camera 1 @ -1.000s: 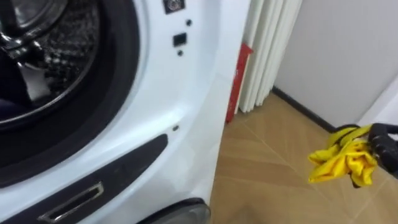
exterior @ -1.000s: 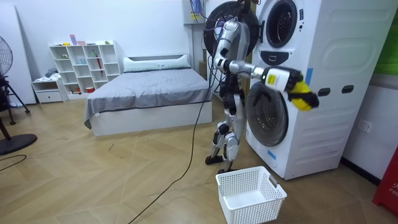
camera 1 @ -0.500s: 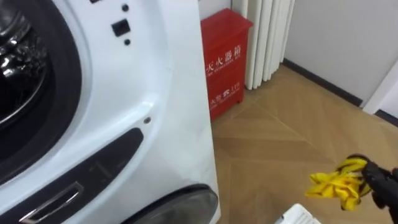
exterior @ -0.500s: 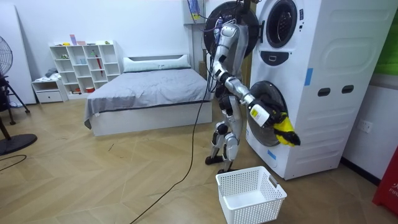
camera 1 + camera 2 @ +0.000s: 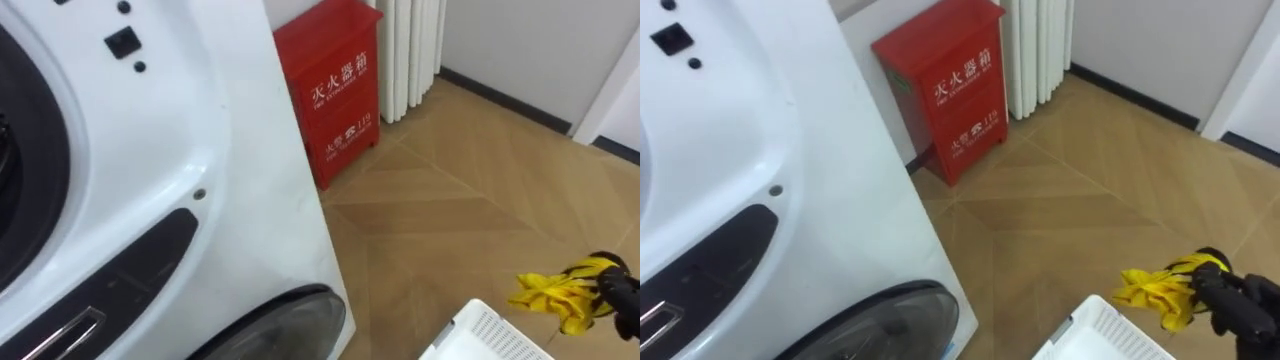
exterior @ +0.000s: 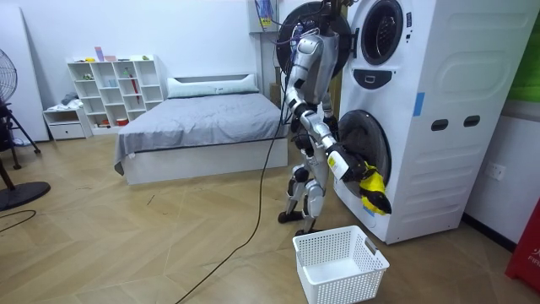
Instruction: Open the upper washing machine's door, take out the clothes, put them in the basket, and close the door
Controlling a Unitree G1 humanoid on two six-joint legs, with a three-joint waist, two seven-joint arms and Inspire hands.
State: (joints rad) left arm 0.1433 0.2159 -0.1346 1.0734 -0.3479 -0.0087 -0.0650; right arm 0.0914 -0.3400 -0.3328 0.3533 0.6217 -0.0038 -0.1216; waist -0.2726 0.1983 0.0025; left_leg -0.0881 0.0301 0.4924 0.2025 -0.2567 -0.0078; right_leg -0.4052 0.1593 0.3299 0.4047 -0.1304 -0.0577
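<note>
**A:** Item one, the right robot hand (image 5: 626, 301)?

**B:** It shows at the lower right edge of the eye views. It is dark, with its fingers curled tight round a yellow cloth (image 5: 556, 292). Grip closed, and it touches nothing else.

**A:** Item two, the cloth itself?

**B:** Bunched and crumpled, it sticks out of the fist toward the robot's left. It is held in the air over the wooden floor (image 5: 450, 220), out of the washing machine (image 5: 150, 170) and just beside the corner of the white basket (image 5: 478, 335), not inside it.

**A:** And the basket?

**B:** In the room view it stands on the floor in front of the machine. The robot stands facing the machine with its arm angled down, and the cloth hangs above the basket's far rim.

**A:** Other stock?

**B:** A red cabinet (image 5: 333, 90) against the wall, just beside the machine.
</note>
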